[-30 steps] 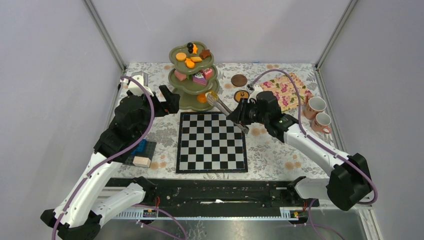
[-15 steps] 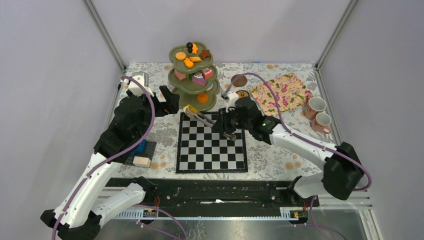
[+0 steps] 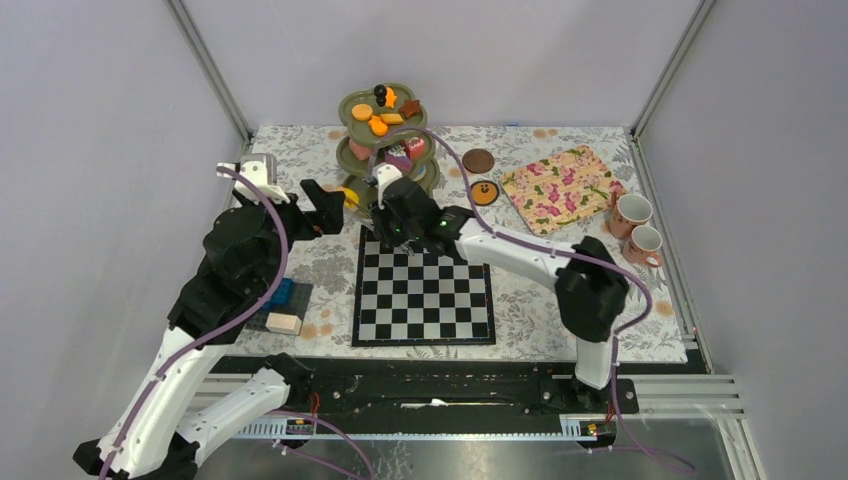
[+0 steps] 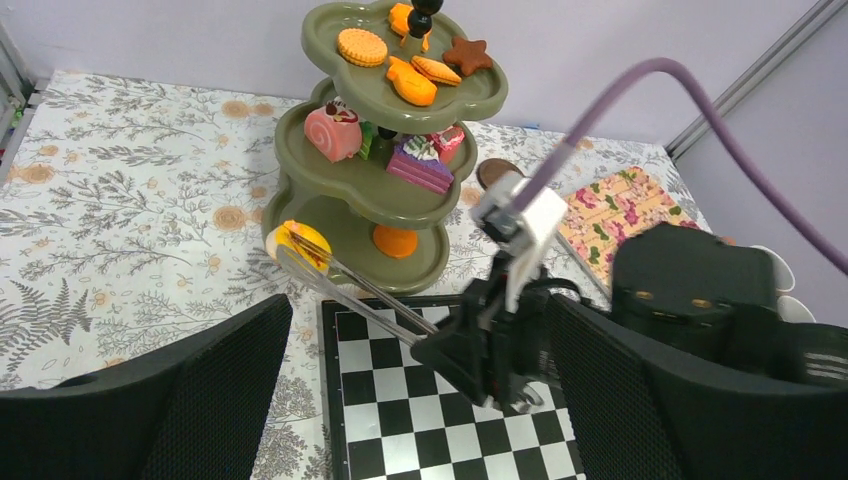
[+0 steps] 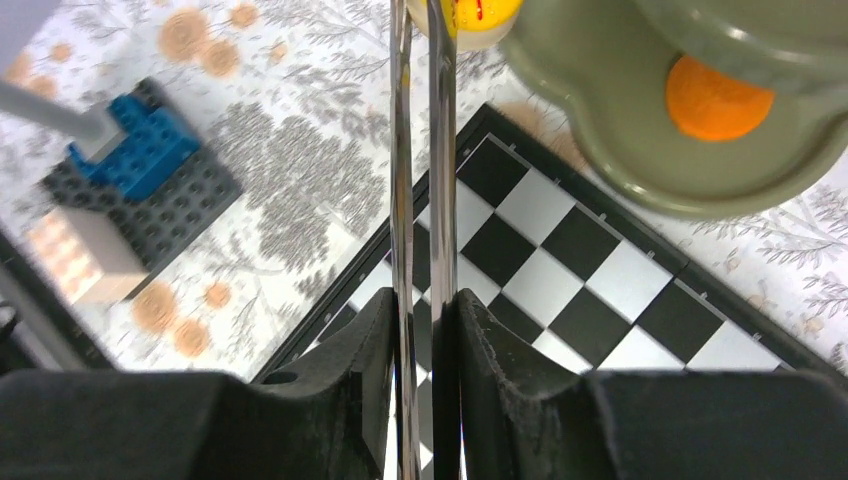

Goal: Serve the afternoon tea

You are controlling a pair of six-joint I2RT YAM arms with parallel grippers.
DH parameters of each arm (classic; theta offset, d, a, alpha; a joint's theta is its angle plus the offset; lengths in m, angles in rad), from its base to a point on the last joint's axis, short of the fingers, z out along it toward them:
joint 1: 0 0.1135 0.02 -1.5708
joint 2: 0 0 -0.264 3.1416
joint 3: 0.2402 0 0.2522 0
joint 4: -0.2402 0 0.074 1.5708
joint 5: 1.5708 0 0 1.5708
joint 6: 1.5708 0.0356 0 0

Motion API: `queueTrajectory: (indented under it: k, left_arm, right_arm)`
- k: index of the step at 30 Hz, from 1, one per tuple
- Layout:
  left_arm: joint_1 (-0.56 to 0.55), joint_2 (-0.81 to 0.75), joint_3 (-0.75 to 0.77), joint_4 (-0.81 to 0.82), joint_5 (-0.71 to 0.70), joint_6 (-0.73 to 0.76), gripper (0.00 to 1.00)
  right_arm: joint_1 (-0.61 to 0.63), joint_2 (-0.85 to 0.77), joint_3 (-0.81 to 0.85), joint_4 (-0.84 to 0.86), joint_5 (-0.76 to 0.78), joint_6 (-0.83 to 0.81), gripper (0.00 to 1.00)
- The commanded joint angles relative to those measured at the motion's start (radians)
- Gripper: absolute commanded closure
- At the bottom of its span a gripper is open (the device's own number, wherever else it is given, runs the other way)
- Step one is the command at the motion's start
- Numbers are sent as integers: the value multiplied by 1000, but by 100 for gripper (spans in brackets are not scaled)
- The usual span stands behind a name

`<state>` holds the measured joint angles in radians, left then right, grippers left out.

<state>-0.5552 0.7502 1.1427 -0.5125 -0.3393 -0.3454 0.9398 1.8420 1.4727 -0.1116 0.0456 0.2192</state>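
In the top view, the L gripper (image 3: 330, 203) stands at the far left, its fingers wide apart w/ nothing between them, and it points toward 3 o'clock. Just beside it, at its 2 o'clock, is the yellow pastry (image 4: 301, 241), pinched in the tips of the metal tongs (image 4: 370, 300).

The tongs' long axis runs approx. from 4 to 10 o'clock in that view. The pastry is at the 10 end and the R gripper (image 5: 425, 330) at the 4 end, clamped on the two tong arms and pressing them nearly together.

In the R wrist view the tongs go straight to 12 o'clock. The bottom tier of the green stand (image 4: 345, 225) lies at 3–4 o'clock from the tips, w/ one orange pastry (image 4: 396, 241) already on it. The yellow one is at the tier's rim; I cannot tell if it touches.

I judge that a short shift of the tips toward 3–4 o'clock brings it over bare tier. The R arm is the one to do it, as the L holds no tool.

The two cups (image 3: 632, 210) wait far at 3 o'clock.
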Motion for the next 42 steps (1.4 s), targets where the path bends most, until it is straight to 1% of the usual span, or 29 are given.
queueTrajectory:
  k: [1,5,8,11,18,20,26,28,33,37,42]
  left_arm:
    - [-3,-33,-4,12,-13,19,1]
    - [-2,-51,-32,11,-1,9,1]
    - [-2,-65,-54,11,5,5,1]
    - [-2,-82,-67,11,10,7,1]
    - [-2,-103,-79,9,3,27,1]
    - [-2,-105,-81,6,1,28,1]
    - [-2,-111,-86,7,-8,34,1]
    - [-2,-108,-86,8,-7,33,1]
    - [-2,-98,-91,12,2,23,1]
    - [-2,-93,-94,15,6,17,1]
    - [-2,-91,-130,58,6,18,1]
  right_arm:
    - [19,111,177,-78,185,-88,75]
    - [19,219,302,-143,256,-136,75]
    - [19,289,369,-192,346,-160,75]
    - [20,312,389,-200,394,-169,73]
    - [19,363,430,-244,414,-156,70]
    - [19,357,431,-248,399,-149,68]
    - [19,311,419,-257,367,-127,54]
    - [19,299,426,-274,361,-123,52]
    - [19,228,390,-278,303,-100,51]
    - [19,158,325,-267,249,-80,52]
    - [19,81,260,-263,206,-57,52]
